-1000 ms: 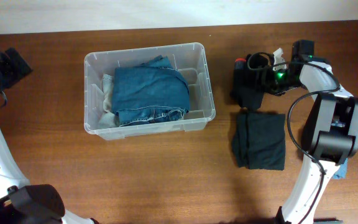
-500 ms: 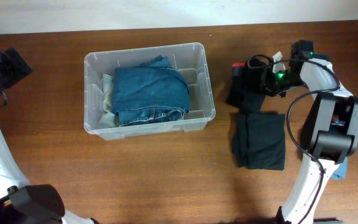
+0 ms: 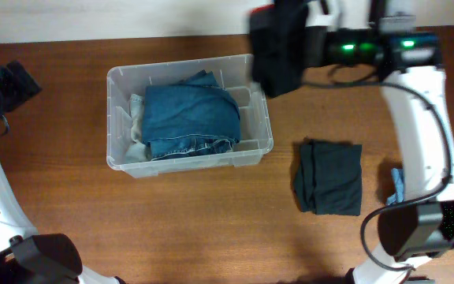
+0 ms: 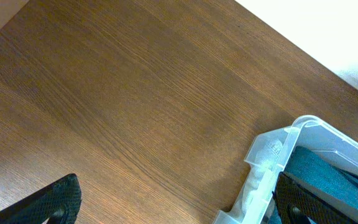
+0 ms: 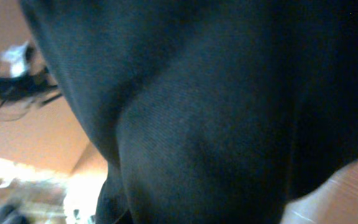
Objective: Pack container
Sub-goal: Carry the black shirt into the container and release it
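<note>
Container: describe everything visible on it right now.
The container is a clear plastic bin, rectangular with rounded corners and a rolled rim, lidless, upright on the wooden table left of centre. Folded blue jeans fill most of it, over a pale cloth at its left end. A dark garment hanging in the air overlaps its far right corner in the overhead view; whether they touch cannot be told.

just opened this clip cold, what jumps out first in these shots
A black garment dangles from the right arm at the far right corner of the container. The clear bin already holds folded blue jeans, and another dark folded garment lies on the table to its right.
</note>
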Action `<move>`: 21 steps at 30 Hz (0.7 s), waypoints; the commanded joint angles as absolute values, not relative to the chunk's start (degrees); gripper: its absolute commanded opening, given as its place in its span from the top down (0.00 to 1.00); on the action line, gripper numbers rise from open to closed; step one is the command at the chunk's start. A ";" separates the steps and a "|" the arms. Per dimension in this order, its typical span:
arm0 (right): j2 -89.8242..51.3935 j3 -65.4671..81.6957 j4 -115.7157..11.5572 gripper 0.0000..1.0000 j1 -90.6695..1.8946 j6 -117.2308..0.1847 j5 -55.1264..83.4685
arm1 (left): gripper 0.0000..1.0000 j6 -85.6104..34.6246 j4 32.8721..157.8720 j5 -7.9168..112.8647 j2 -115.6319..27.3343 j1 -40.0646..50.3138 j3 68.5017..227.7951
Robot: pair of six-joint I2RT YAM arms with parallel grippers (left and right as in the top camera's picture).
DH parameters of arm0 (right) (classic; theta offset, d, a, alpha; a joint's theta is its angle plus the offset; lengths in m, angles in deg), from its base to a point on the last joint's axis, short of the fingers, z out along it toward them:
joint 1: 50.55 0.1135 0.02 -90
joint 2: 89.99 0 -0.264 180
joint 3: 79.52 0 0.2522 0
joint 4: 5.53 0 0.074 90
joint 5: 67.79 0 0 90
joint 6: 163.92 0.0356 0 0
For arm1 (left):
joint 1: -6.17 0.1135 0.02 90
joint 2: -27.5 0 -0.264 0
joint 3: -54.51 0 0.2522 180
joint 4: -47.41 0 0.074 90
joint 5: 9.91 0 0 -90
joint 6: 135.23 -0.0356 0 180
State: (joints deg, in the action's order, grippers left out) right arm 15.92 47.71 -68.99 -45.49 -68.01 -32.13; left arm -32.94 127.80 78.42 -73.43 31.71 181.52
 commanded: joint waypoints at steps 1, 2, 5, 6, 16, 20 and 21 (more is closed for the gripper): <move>17.17 48.10 -64.09 0.83 -36.25 -67.24 -38.62 | 0.01 -32.43 127.69 78.37 -72.60 31.84 182.20; 18.04 48.10 -60.75 0.83 -32.46 -67.24 -38.54 | 0.01 -32.43 127.69 78.37 -72.60 31.84 182.22; 19.96 48.08 -55.76 0.83 -26.41 -67.24 -35.39 | 0.00 -32.43 127.69 78.37 -72.60 31.84 182.22; 21.82 48.08 -53.47 0.83 -22.48 -67.24 -31.63 | 0.01 -32.43 127.69 78.37 -72.62 31.84 182.22; 34.28 48.06 -45.66 0.83 -14.72 -64.58 -18.71 | 0.01 -32.43 127.69 78.37 -72.60 31.84 182.22; 38.83 48.06 -39.54 0.79 -15.79 -60.77 -15.57 | 0.01 -32.43 127.69 78.37 -72.60 31.84 182.22; 39.96 48.06 -37.51 0.79 -15.81 -58.63 -15.00 | 0.01 -32.43 127.69 78.37 -72.62 31.84 182.22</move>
State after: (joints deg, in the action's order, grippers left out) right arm 37.58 47.51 -41.38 -14.96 -62.94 -18.36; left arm -32.94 127.82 78.40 -73.43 31.71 181.52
